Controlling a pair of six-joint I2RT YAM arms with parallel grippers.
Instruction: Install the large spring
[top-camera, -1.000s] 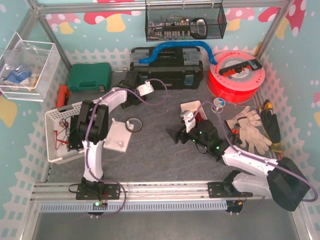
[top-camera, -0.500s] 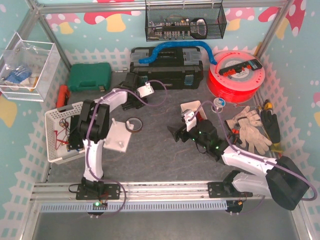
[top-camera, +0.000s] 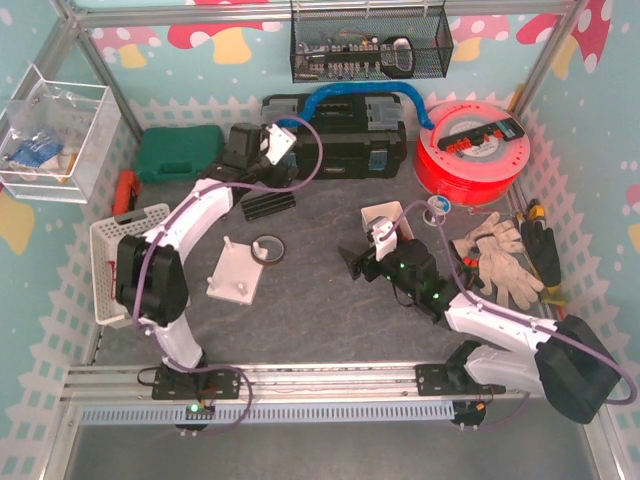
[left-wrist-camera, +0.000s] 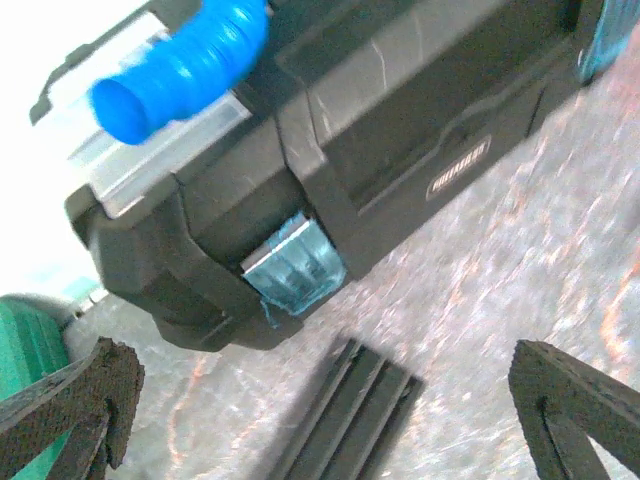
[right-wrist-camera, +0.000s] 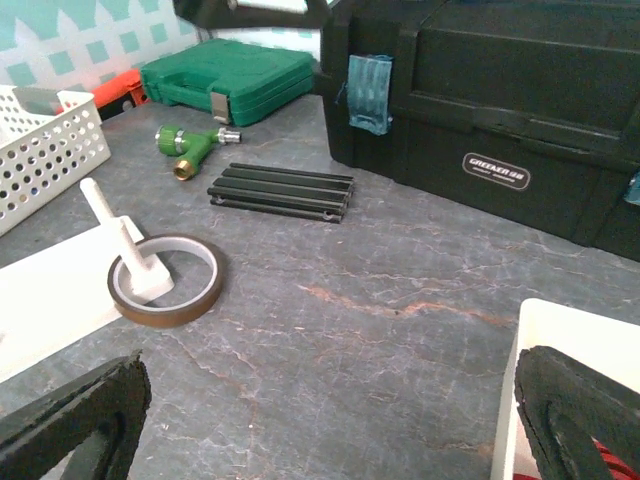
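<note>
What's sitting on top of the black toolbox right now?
A blue corrugated hose lies along the lid of the black toolbox, end to end. The lid is shut, so whatever is inside the box is hidden.

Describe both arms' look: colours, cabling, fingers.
Both arms match: left arm and right arm have white link shells with black joint housings. A purple cable runs along each. White camera modules sit at the wrists. Fingers are black with rough foam-like pads.
</note>
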